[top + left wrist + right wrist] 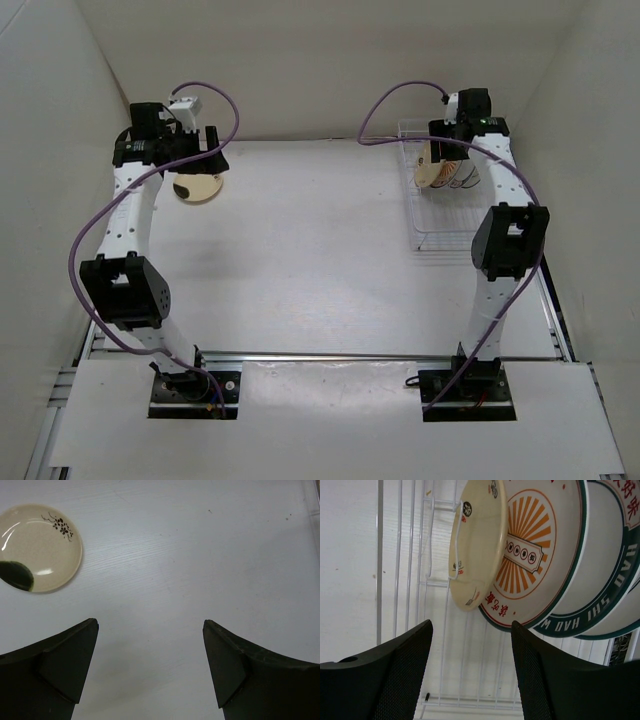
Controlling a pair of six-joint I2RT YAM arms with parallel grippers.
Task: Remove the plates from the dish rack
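Bright, even overhead light — soft shadows, sharp focus.

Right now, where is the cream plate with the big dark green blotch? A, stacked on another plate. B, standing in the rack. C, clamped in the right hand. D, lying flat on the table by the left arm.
D: the cream plate lies flat and alone on the table, just ahead of the open left hand, far from the rack.

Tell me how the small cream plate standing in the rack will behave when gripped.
The cream plate looks glazed and stiff: probably slippery, and chippable. It stands on edge beside the orange-rayed plate, a rack wire crossing it, so it may snag or tip when lifted.
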